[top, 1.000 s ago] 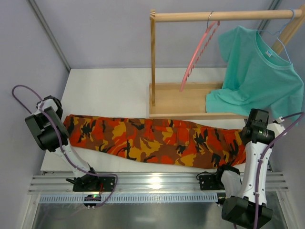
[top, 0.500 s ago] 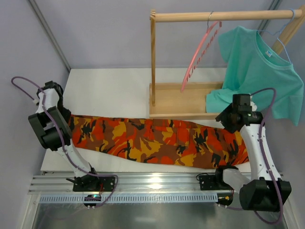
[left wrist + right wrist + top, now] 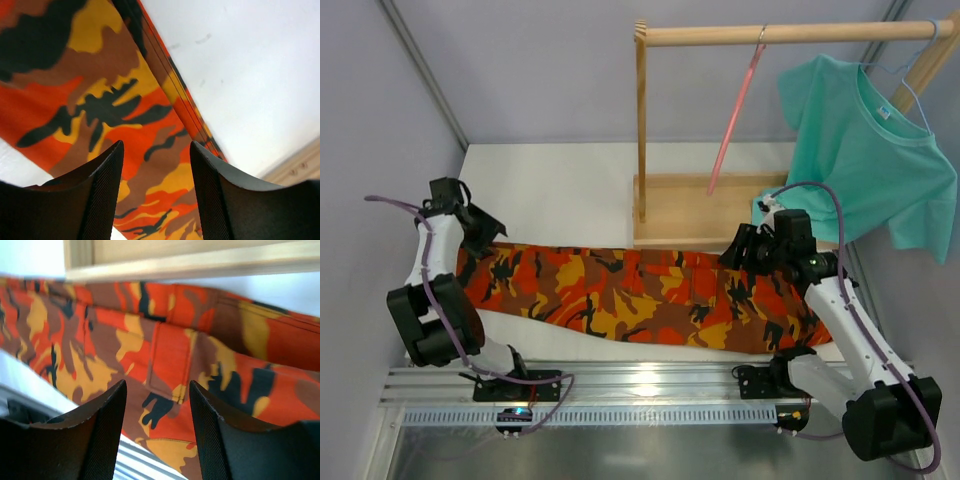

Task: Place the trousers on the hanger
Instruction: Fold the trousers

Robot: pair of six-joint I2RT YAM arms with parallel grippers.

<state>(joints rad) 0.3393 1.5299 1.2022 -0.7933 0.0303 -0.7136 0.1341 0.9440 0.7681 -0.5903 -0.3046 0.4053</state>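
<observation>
While wrist cams show L gripper (image 3: 156, 150), R gripper (image 3: 157, 387) parted above trousers (image 3: 170, 350), only top shows hanger (image 3: 738, 110).

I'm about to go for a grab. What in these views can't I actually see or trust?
- Top view: the right end of the orange, red and black camouflage cloth trousers is hidden under the right arm. The left end is partly behind the left arm.
- Top view: the thin pink-coral hanger hangs edge-on, so its bar cannot be read.
- Both wrist views: the hanger is out of frame, and the trousers' ends are cut off by the picture edges.
</observation>
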